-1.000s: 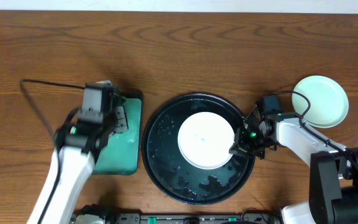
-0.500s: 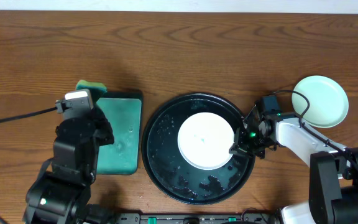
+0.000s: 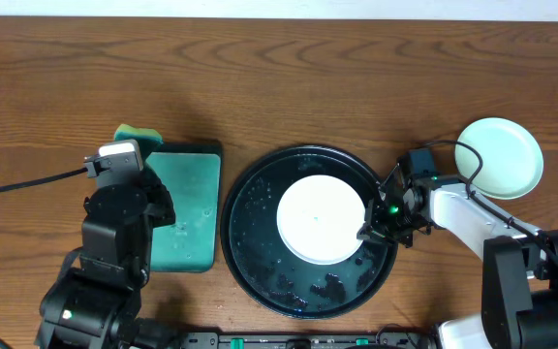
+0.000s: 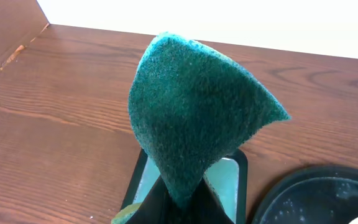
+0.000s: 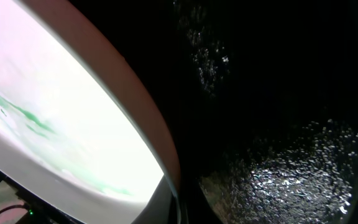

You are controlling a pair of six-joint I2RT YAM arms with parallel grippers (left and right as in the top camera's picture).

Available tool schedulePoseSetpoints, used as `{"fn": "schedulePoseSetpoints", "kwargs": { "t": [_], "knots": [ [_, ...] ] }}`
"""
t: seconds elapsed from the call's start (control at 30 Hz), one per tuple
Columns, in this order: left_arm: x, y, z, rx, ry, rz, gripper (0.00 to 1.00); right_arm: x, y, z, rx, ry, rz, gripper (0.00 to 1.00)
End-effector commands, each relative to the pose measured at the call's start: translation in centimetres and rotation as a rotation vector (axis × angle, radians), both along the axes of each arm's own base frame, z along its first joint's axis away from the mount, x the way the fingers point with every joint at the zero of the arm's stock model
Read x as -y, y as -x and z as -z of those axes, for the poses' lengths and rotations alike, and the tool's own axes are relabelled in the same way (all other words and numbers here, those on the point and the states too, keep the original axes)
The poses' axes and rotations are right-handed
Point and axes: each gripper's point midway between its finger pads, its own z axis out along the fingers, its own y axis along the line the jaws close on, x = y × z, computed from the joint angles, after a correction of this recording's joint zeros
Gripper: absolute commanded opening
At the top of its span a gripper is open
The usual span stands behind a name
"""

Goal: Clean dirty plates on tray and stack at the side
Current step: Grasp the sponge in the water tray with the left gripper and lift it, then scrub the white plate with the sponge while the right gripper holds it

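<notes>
On the table [image 3: 279,68] the widest thing was the round black tray [image 3: 250,242], wet and speckled, with the rectangular teal tray [image 3: 200,223] just beside its left rim. One white plate [image 3: 320,218] lay on the black tray, right of its centre, with faint teal smears showing in the right wrist view. A mint-green plate [image 3: 499,157] sat well apart on the bare wood at the far right. Being round, the white plate offered no long axis to line up on. My left pincer [image 4: 179,208] was clamped on the green sponge [image 4: 197,112] near the teal tray's left edge. From there the plate lay to the right, across that tray and the black rim, with nothing taller between. My right pincer [image 3: 381,221] was nearer, at the plate's right rim; whether it gripped I could not tell.
</notes>
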Motion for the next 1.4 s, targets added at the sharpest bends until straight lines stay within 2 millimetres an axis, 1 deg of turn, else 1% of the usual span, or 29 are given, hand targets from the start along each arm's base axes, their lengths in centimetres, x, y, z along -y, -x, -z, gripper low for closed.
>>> {"fn": "schedulePoseSetpoints", "kwargs": {
  "t": [0.0, 0.07, 0.1, 0.2, 0.33, 0.4, 0.47, 0.53, 0.63, 0.77, 0.93, 1.0, 1.03, 1.13, 1.27, 1.37],
  "knots": [
    [0.2, -1.0, 1.0, -0.054, -0.008, -0.02, 0.07, 2.3, 1.2, 2.1, -0.029, 0.153, -0.031, 0.01],
    [0.6, -1.5, 2.9, -0.126, -0.007, -0.019, 0.07, 2.4, 1.2, 2.2, -0.022, 0.161, -0.044, 0.01],
    [1.2, -1.9, 4.1, -0.173, 0.004, -0.003, 0.07, 2.7, 1.1, 2.3, -0.016, 0.181, -0.049, 0.01],
    [3.2, -2.6, 7.1, -0.293, 0.058, 0.063, 0.07, 3.9, 0.7, 2.3, 0.012, 0.259, -0.057, 0.01],
    [6.0, -2.8, 10.0, -0.42, 0.166, 0.133, 0.07, 5.5, 0.0, 1.7, 0.084, 0.391, -0.083, 0.01],
    [7.2, -2.7, 10.7, -0.466, 0.214, 0.171, 0.07, 5.8, -0.2, 1.2, 0.116, 0.438, -0.105, 0.01],
    [8.9, -2.5, 11.0, -0.506, 0.285, 0.227, 0.07, 5.8, -0.2, 0.8, 0.141, 0.476, -0.131, 0.01],
    [10.8, -2.0, 11.2, -0.551, 0.384, 0.281, 0.07, 5.5, -0.1, 0.7, 0.156, 0.499, -0.163, 0.01],
    [12.8, -1.2, 11.5, -0.611, 0.483, 0.336, 0.07, 4.9, 0.0, 0.7, 0.167, 0.509, -0.186, 0.01],
    [14.9, -0.5, 11.8, -0.661, 0.542, 0.389, 0.07, 4.1, 0.1, 0.7, 0.179, 0.507, -0.199, 0.01],
    [18.2, 0.0, 13.4, -0.723, 0.55, 0.428, 0.07, 3.8, 0.2, 0.7, 0.185, 0.505, -0.212, 0.01],
    [19.8, 0.3, 14.5, -0.755, 0.54, 0.454, 0.07, 3.8, 0.2, 0.7, 0.185, 0.505, -0.211, 0.01],
    [21.2, 0.5, 15.6, -0.781, 0.528, 0.479, 0.07, 3.8, 0.2, 0.7, 0.185, 0.505, -0.211, 0.01],
    [23.2, 0.9, 17.5, -0.82, 0.509, 0.51, 0.07, 3.8, 0.2, 0.7, 0.184, 0.505, -0.208, 0.01],
    [24.5, 0.8, 20.6, -0.876, 0.499, 0.475, 0.07, 3.8, 0.2, 0.7, 0.182, 0.506, -0.206, 0.01],
    [24.7, 0.6, 23.2, -0.93, 0.508, 0.421, 0.07, 3.8, 0.2, 0.7, 0.183, 0.506, -0.206, 0.01]
  ]
}}
